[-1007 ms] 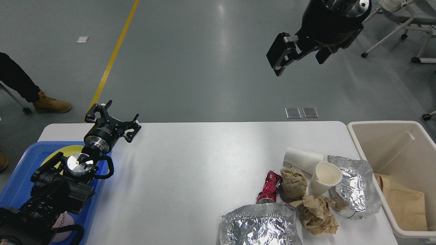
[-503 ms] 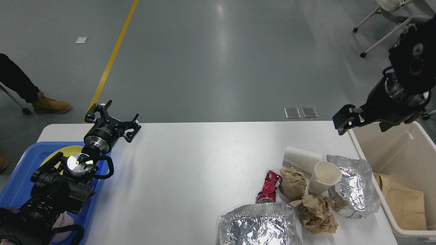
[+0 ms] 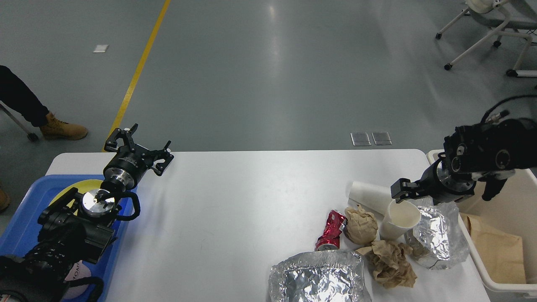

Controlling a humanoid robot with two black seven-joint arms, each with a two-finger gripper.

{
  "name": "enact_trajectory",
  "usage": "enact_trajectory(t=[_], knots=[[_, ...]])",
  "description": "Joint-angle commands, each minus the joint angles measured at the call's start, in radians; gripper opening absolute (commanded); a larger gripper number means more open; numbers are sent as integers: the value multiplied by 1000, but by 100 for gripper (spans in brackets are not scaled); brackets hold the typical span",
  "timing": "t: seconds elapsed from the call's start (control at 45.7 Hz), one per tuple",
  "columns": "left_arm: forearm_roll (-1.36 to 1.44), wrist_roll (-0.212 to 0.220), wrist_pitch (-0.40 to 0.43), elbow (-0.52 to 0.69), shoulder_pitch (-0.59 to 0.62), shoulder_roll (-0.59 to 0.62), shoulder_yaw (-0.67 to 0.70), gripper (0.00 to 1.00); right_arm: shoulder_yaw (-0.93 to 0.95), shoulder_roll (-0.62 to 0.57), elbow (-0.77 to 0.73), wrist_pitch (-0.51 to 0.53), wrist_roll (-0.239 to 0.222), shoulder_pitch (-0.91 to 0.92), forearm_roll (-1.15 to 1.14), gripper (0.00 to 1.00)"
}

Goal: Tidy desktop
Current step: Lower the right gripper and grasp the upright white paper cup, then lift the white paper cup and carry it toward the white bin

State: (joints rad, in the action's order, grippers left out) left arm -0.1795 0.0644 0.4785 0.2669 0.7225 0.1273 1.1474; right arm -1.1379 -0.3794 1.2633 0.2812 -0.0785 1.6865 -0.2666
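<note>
1. Our right gripper (image 3: pixel 403 193) hangs low over the rubbish pile, just above the upright paper cup (image 3: pixel 399 219); it shows dark and side-on, so we cannot tell whether its fingers are apart or together, and nothing is visibly held.
2. Our left gripper (image 3: pixel 138 147) sits at the far left edge of the desk (image 3: pixel 235 209), fingers spread and empty.
3. We judge the tidying well short of done. Still lying on the desk's right end: the upright cup, a paper cup on its side (image 3: pixel 368 193) beside it, a crushed red can (image 3: pixel 331 230), two crumpled brown paper wads (image 3: pixel 361 224) (image 3: pixel 391 263), and two foil trays (image 3: pixel 438 235) (image 3: pixel 319 277).
4. The beige bin (image 3: pixel 495 287), just off the desk's right edge, holds a brown paper bag (image 3: pixel 497 251); the rest of its inside looks bare where visible.
5. The blue tray (image 3: pixel 23 228) at the left carries a yellow plate (image 3: pixel 69 189), mostly hidden behind our left arm.
</note>
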Motion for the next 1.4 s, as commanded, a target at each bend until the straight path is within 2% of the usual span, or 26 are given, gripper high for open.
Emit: enact_trajectory(t=[0.0, 0.153, 0.394, 0.438, 0.482, 0.613, 0.657, 0.7, 1.182, 1.379], knots=[[0, 0, 0, 0, 0, 0, 0, 96, 21, -4, -97, -5, -1, -105, -6, 89], [0, 0, 0, 0, 0, 0, 0, 96, 24, 0, -196, -11, -1, -194, -8, 89], [0, 0, 0, 0, 0, 0, 0, 96, 44, 0, -219, -13, -1, -243, -13, 88], [0, 0, 0, 0, 0, 0, 0, 96, 55, 0, -219, -13, -1, -251, -14, 85], [0, 0, 0, 0, 0, 0, 0, 96, 59, 0, -219, -11, -1, -255, -14, 76], [0, 0, 0, 0, 0, 0, 0, 96, 61, 14, -216, 1, -4, -272, -14, 30], [0, 0, 0, 0, 0, 0, 0, 96, 66, 19, -216, 1, -4, -274, -13, 19], [0, 0, 0, 0, 0, 0, 0, 96, 73, 22, -216, 4, -4, -280, -11, 0], [0, 0, 0, 0, 0, 0, 0, 96, 152, 50, -236, 32, -4, -278, -8, 0], [0, 0, 0, 0, 0, 0, 0, 96, 142, 1, -223, 99, -4, -228, -11, 0]])
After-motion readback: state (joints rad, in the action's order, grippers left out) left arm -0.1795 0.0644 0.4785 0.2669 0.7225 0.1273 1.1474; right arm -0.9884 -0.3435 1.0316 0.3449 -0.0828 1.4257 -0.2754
